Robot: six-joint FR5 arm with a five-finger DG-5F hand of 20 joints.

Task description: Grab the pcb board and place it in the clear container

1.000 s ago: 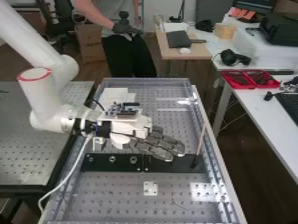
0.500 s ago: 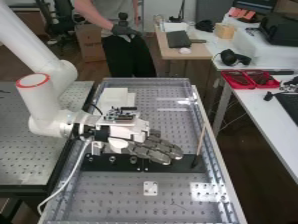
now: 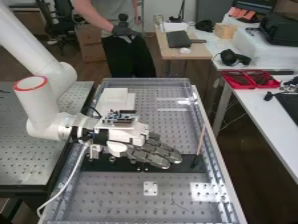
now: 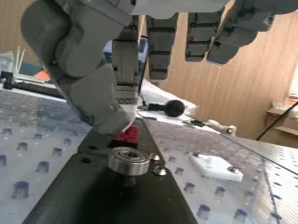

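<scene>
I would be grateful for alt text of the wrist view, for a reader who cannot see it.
An open, dark grey hand above a black plate, on which stands a round metal bearing; a white block lies nearby on the perforated bench.

Beyond the bench's (image 3: 113, 197) far edge, a wooden desk (image 3: 199, 53) is standing on brown floor (image 3: 246, 150); wood-grained panelling (image 4: 206, 90), possibly a wall, is rising upright.

A slim reddish circuit board (image 3: 200, 141) stands upright, its narrow edge facing the high view and its foot in a small black holder (image 3: 195, 161) at one end of the long black plate (image 3: 174, 165). Up close, its lower face looks red and finely dotted; the upper part is partly hidden.
</scene>
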